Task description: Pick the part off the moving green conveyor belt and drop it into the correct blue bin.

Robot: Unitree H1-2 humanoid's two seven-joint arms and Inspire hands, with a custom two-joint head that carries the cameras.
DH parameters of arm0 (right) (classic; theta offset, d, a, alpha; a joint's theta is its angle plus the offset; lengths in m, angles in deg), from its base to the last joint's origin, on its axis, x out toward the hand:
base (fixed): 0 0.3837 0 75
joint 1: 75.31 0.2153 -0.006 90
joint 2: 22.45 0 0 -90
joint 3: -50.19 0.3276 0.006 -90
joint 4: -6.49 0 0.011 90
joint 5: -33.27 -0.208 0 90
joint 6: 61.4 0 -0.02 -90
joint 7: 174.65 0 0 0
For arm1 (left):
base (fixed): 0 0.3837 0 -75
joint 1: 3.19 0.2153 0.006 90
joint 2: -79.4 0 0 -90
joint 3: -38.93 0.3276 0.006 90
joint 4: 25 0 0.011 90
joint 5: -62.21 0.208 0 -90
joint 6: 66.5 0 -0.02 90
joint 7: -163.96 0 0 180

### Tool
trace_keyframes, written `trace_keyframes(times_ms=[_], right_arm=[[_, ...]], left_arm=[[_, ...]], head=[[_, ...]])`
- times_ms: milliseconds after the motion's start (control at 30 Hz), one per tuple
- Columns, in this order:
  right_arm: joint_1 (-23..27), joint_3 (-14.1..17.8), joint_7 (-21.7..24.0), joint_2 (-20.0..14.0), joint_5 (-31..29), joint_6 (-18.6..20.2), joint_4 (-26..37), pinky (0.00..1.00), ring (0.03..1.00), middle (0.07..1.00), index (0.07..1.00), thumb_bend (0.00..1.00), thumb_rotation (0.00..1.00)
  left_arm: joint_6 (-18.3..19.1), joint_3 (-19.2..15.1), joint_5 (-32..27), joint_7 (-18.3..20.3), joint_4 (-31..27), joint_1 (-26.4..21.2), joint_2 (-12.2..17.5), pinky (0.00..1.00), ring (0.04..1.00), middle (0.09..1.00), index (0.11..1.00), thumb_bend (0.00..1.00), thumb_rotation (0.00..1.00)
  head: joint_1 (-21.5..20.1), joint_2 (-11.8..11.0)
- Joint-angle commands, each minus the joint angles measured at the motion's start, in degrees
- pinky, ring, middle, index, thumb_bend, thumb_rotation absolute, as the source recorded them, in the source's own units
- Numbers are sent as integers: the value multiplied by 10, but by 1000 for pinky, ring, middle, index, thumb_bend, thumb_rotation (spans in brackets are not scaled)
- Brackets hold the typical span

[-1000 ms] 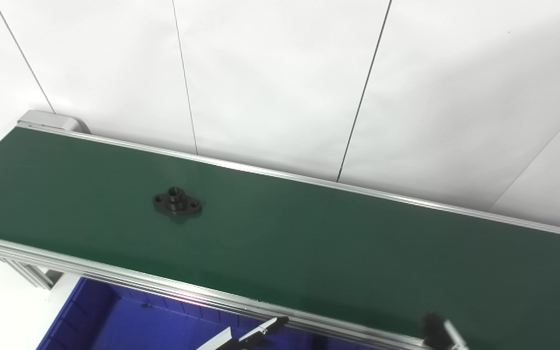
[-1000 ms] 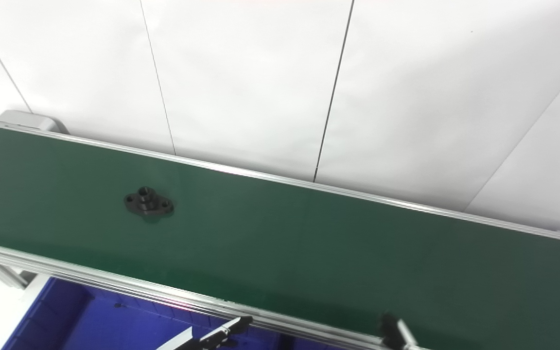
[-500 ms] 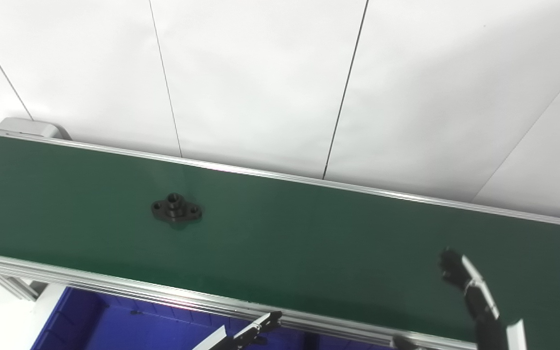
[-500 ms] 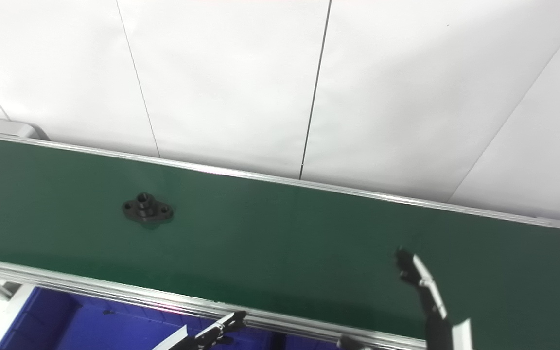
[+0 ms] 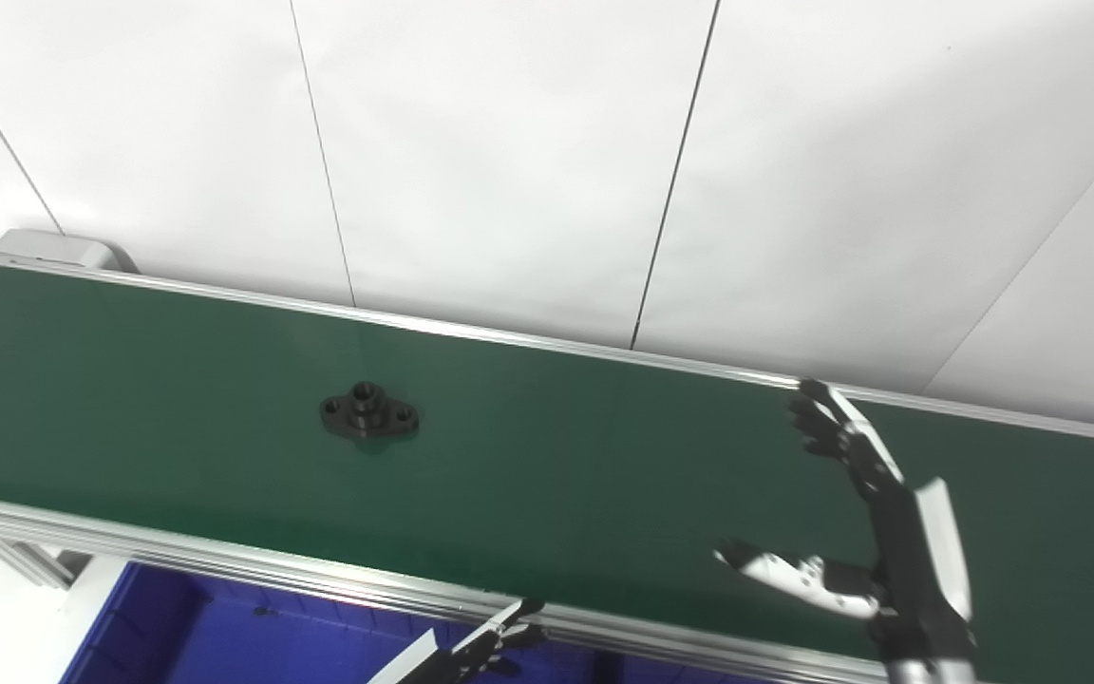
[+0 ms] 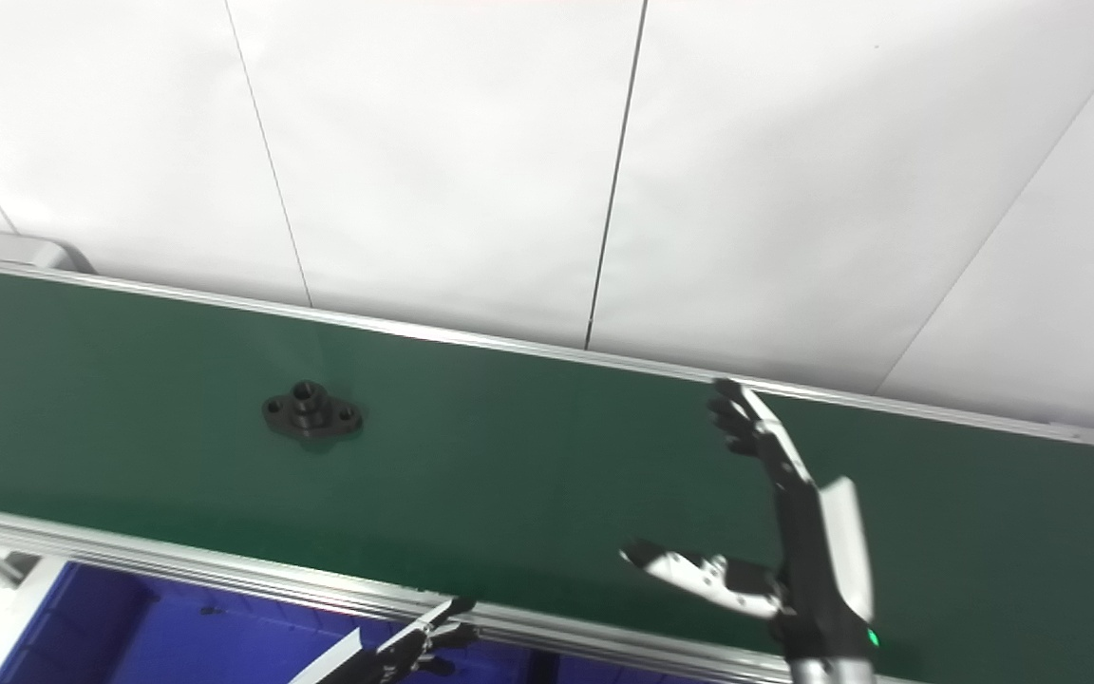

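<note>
Right hand fingers spread, empty, above belt; part well left; left hand fingers unclear

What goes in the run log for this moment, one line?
part: on belt, untouched | right hand: open, above belt, apart from part | left hand: low at near rail, state unclear | bin: below near rail

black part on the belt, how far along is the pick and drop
Nothing is finished: the black part lies untouched on the green conveyor belt. In hand: the right robot hand is open above the belt, well to the part's right. The left robot hand sits low by the near rail. Left: grasping the part and dropping it into a blue bin.
</note>
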Motion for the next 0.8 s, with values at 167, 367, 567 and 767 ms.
trace_keyframes(times_ms=[167,367,567,767], right_arm=[[83,-35,44,7,110,66,9,695,749,794,865,860,366],[136,-55,76,14,147,98,-6,670,731,763,836,877,364],[192,-71,92,30,157,116,-55,686,742,768,841,877,381],[230,-92,92,38,165,119,-100,655,719,765,838,880,386]], left_arm=[[-22,11,7,-7,-15,-12,17,859,942,984,999,900,273],[-22,20,7,-15,-19,-13,22,867,938,972,985,909,248],[-22,23,15,-38,-40,4,29,841,941,977,956,914,280],[-22,32,16,-60,-62,24,42,843,922,960,946,917,290]], head=[[-5,3],[-1,6],[3,11],[6,16]])
